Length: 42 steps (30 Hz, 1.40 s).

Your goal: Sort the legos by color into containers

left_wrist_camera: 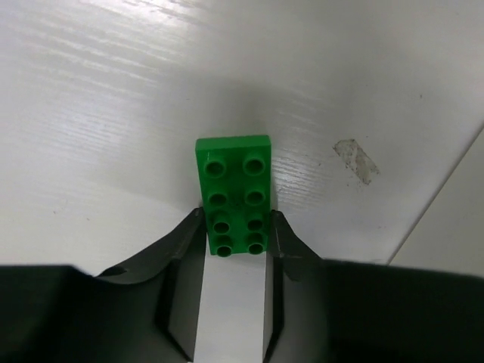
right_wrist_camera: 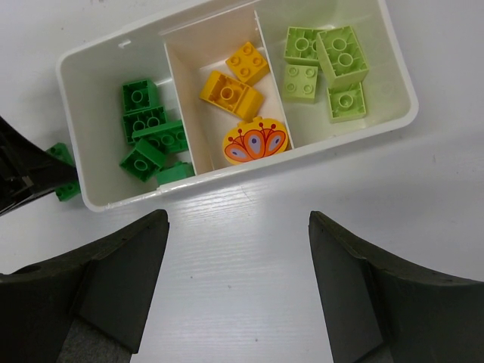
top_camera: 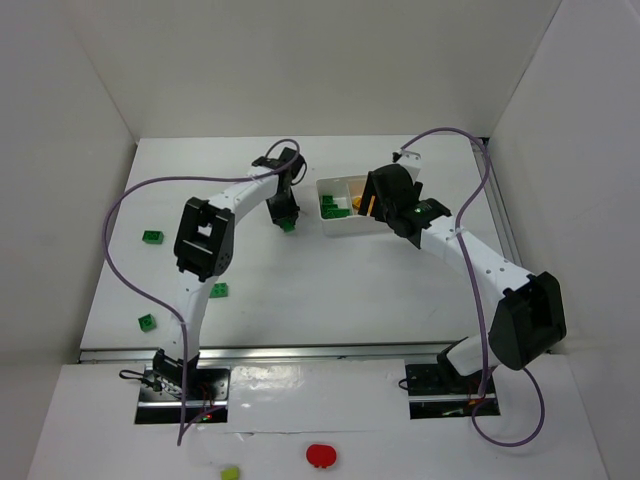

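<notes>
Left gripper (left_wrist_camera: 238, 228) pinches dark green brick (left_wrist_camera: 233, 175) endwise, likely bound for green compartment (right_wrist_camera: 94, 85) of tray (right_wrist_camera: 340, 138); right gripper (right_wrist_camera: 238, 249) wide, empty.

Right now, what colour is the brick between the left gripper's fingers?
Green; the brick shows best in the left wrist view.

Top view: right arm (top_camera: 392, 195) conceals tray (top_camera: 335, 184) right end. Right wrist view: green brick (right_wrist_camera: 62, 155) beside tray partly hidden behind left arm (right_wrist_camera: 23, 178).

Left pincer (left_wrist_camera: 236, 227) clamped narrow, right pincer (right_wrist_camera: 238, 227) spread wide.
</notes>
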### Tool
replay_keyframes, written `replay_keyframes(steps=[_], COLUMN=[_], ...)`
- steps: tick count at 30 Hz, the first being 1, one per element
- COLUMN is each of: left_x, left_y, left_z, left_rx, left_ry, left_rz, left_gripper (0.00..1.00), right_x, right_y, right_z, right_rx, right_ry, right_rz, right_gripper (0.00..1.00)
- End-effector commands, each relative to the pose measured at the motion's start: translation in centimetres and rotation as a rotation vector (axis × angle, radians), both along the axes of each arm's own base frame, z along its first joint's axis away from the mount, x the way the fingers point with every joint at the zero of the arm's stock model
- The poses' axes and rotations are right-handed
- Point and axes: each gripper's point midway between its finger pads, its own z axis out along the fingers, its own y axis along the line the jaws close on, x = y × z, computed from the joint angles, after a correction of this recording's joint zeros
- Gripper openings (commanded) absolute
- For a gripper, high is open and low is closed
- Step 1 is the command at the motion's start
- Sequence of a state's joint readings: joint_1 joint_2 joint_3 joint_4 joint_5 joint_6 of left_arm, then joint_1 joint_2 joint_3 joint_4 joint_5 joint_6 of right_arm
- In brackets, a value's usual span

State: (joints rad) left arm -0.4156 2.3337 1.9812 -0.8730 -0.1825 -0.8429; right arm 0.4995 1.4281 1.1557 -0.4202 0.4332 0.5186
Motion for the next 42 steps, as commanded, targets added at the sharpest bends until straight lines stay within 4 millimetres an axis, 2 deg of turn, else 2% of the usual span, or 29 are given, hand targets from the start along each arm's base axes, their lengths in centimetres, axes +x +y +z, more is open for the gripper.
replay_keyframes(steps=[1, 3, 4, 7, 8, 9, 13, 14, 15, 19, 21, 22, 23, 24, 25, 26, 28, 30, 31, 32, 34, 36, 38, 39, 40, 41, 42], left_x=[0.1, 0.4, 0.7, 0.7, 0.4, 0.5, -0.1, -0.3, 0.4, 0.7, 1.2, 1.6, 1.8, 2.0, 2.4, 2.6, 2.7, 2.6, 2.5, 2.4, 2.3, 2.2, 1.9, 1.4, 1.5, 1.7, 1.6], left_y=[0.7, 0.7, 0.2, -1.0, -1.8, -2.0, -5.9, -7.4, -7.8, -10.9, -11.4, -11.9, -12.3, -12.5, -12.9, -13.0, -13.0, -13.0, -13.0, -12.9, -12.8, -12.4, -11.4, -10.9, -9.8, -7.7, -6.1], left_z=[3.3, 5.3, 7.5, 10.8, 12.9, 13.9, 16.7, 17.1, 17.3, 16.9, 16.6, 17.2, 16.1, 15.8, 16.0, 15.8, 14.7, 14.3, 15.0, 14.5, 15.2, 17.6, 18.5, 20.5, 21.1, 20.3, 20.2], left_rx=[0.018, 0.015, -0.014, -0.065, -0.092, -0.105, -0.218, -0.253, -0.257, -0.299, -0.308, -0.324, -0.332, -0.331, -0.344, -0.344, -0.337, -0.338, -0.342, -0.338, -0.337, -0.336, -0.294, -0.293, -0.279, -0.246, -0.222], left_ry=[-0.051, -0.090, -0.133, -0.201, -0.245, -0.269, -0.334, -0.340, -0.353, -0.353, -0.353, -0.369, -0.350, -0.347, -0.361, -0.360, -0.341, -0.329, -0.341, -0.329, -0.343, -0.391, -0.414, -0.451, -0.463, -0.445, -0.434], left_rz=[-0.011, -0.048, -0.071, -0.150, -0.188, -0.200, -0.314, -0.346, -0.346, -0.401, -0.406, -0.413, -0.420, -0.419, -0.425, -0.425, -0.424, -0.415, -0.416, -0.415, -0.426, -0.432, -0.438, -0.432, -0.421, -0.382, -0.353], left_gripper=[0.31, 0.26, 0.26, 0.24, 0.24, 0.24, 0.24, 0.24, 0.24, 0.24, 0.24, 0.24, 0.25, 0.25, 0.27, 0.27, 0.35, 0.50, 0.66, 0.72, 0.80, 0.82, 0.82, 0.82, 0.82, 0.82, 0.82], right_x=[0.7, 0.5, 0.5, 0.5, 0.5, 0.5, 0.7, 0.7, 0.7, 0.4, 0.2, 0.2, 0.0, 0.0, -0.2, -0.2, -0.4, -0.5, -0.5, -0.5, -0.3, 0.6, 1.0, 1.5, 1.5, 2.3, 2.9], right_y=[0.2, 0.1, 0.1, -0.1, -0.1, -0.1, 0.0, 0.0, 0.0, -0.3, -0.7, -0.9, -1.0, -1.2, -1.7, -1.9, -2.0, -2.2, -2.2, -2.2, -1.8, -1.0, 1.8, 3.1, 4.7, 5.7, 6.6], right_z=[1.8, 1.7, 1.7, 2.1, 2.1, 2.1, 2.1, 2.1, 2.1, 2.6, 2.8, 3.2, 3.0, 3.5, 2.9, 3.4, 3.2, 3.1, 3.1, 3.1, 3.6, 4.2, 4.6, 5.9, 5.8, 4.4, 4.6], right_rx=[0.010, 0.006, 0.006, 0.005, -0.002, -0.002, -0.002, -0.002, -0.002, -0.007, -0.016, -0.017, -0.021, -0.021, -0.030, -0.030, -0.035, -0.044, -0.045, -0.045, -0.039, -0.035, -0.066, -0.065, -0.066, -0.080, -0.063], right_ry=[-0.052, -0.044, -0.044, -0.055, -0.055, -0.055, -0.055, -0.055, -0.055, -0.057, -0.058, -0.069, -0.062, -0.073, -0.058, -0.069, -0.061, -0.056, -0.056, -0.056, -0.066, -0.079, -0.091, -0.117, -0.111, -0.077, -0.077], right_rz=[-0.009, -0.009, -0.009, -0.016, -0.011, -0.011, -0.011, -0.011, -0.011, -0.018, -0.028, -0.036, -0.036, -0.044, -0.052, -0.060, -0.060, -0.066, -0.067, -0.067, -0.039, -0.012, 0.071, 0.100, 0.150, 0.175, 0.196], right_gripper=[0.82, 0.82, 0.82, 0.82, 0.82, 0.82, 0.82, 0.82, 0.82, 0.82, 0.82, 0.82, 0.82, 0.82, 0.82, 0.82, 0.82, 0.82, 0.82, 0.82, 0.82, 0.82, 0.82, 0.82, 0.82, 0.82, 0.82])
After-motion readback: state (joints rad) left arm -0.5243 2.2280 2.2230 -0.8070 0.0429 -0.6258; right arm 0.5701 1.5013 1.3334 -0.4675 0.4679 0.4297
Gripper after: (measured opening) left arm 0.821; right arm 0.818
